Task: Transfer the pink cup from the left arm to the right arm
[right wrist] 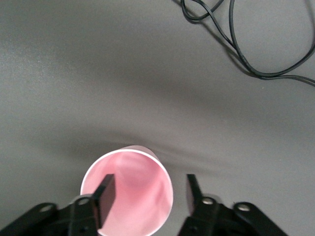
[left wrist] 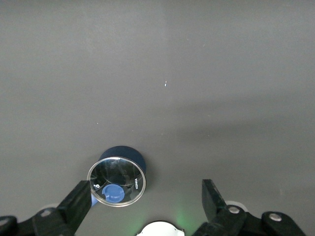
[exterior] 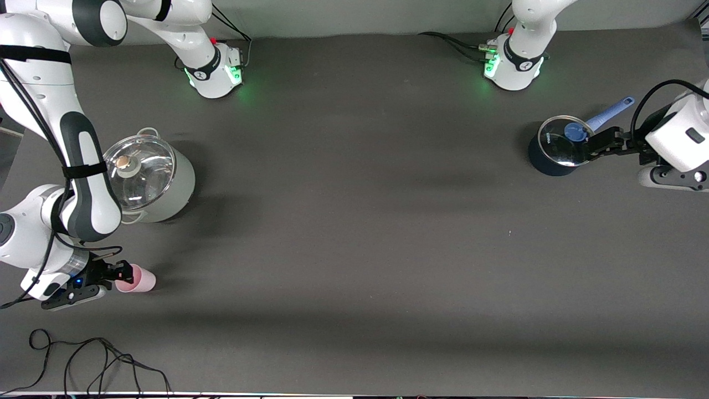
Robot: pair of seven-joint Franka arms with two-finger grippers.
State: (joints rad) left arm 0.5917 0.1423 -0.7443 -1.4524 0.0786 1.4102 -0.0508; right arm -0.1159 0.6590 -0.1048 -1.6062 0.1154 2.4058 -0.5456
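The pink cup (exterior: 141, 280) stands upright on the table at the right arm's end, nearer the front camera than the grey pot. Its mouth faces my right gripper (exterior: 124, 272). In the right wrist view the cup (right wrist: 135, 177) shows its open mouth. My right gripper (right wrist: 147, 194) is open: one finger (right wrist: 106, 196) is inside the mouth, the other stands outside the rim, and neither touches the wall. My left gripper (exterior: 595, 145) is open and empty, up in the air by the dark blue pot (exterior: 554, 149). It is also in the left wrist view (left wrist: 146, 196).
A grey pot with a glass lid (exterior: 147, 177) stands beside the right arm. The dark blue pot (left wrist: 118, 179) has a glass lid and a blue handle (exterior: 609, 113). A black cable (exterior: 99, 360) lies near the front edge, and it shows in the right wrist view (right wrist: 236, 44).
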